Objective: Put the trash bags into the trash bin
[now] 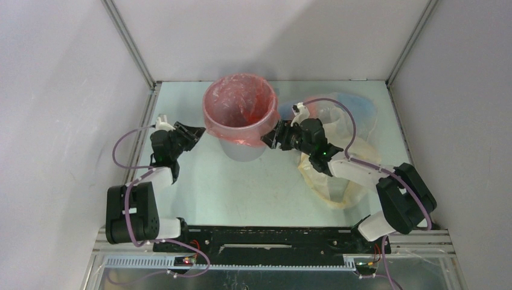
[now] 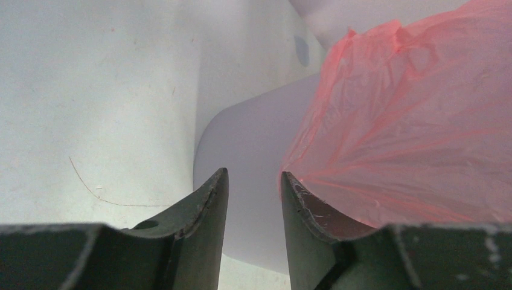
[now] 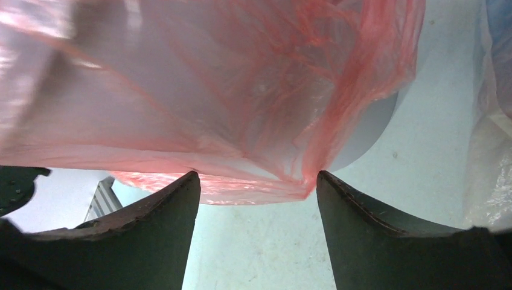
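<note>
Red-pink trash bag (image 1: 240, 107) skirts the rim of the trash bin (image 1: 244, 151).
Our left gripper (image 1: 194, 134), jaws narrowly apart, and right gripper (image 1: 268, 140), jaws wide, flank it, hem just ahead of each.

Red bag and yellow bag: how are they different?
The red bag is stretched open over the rim of the bin; the yellow bag lies loose on the table. The red bag is strong pink-red; the yellow bag is pale and almost see-through. The red bag is uncovered; the yellow bag lies partly under the right arm. Both are thin, crinkly plastic.
</note>
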Robot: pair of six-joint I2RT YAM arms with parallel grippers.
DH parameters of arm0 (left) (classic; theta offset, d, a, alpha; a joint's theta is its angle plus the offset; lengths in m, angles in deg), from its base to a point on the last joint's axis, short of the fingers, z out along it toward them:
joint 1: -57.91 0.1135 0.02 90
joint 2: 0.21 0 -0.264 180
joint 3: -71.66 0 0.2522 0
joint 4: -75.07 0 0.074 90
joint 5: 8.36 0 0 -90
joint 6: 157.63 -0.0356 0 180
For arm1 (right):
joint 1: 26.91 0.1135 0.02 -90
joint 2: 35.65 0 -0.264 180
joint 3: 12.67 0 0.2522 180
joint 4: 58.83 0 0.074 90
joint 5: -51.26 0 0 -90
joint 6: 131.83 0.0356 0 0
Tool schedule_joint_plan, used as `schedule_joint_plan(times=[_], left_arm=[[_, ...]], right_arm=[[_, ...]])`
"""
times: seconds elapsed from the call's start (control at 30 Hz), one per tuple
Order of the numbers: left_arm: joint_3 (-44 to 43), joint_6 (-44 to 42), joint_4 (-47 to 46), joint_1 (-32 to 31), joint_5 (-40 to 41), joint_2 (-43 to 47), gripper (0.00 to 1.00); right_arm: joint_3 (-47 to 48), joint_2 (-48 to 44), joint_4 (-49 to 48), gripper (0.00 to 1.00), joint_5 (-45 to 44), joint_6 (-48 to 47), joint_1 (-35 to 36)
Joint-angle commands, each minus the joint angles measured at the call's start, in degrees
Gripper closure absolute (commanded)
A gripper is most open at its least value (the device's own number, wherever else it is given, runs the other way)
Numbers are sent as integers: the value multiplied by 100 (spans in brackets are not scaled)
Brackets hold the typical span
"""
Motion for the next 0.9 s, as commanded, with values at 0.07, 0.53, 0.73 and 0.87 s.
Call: schedule_joint_plan(times=[0.07, 0.53, 0.73, 0.87], left_arm=[[-66, 72, -356, 143, -22, 421, 50], [-192, 1059, -1840, -47, -777, -1054, 53], [-145, 937, -2032, -46, -559, -1499, 60], [-172, 870, -2032, -52, -449, -1644, 63]], right_arm=[[6, 670, -476, 26, 259, 198, -75], [6, 1327, -983, 24, 436, 864, -160], [6, 1727, -1100, 29, 315, 1609, -168], [6, 2048, -1275, 30, 386, 2173, -165]])
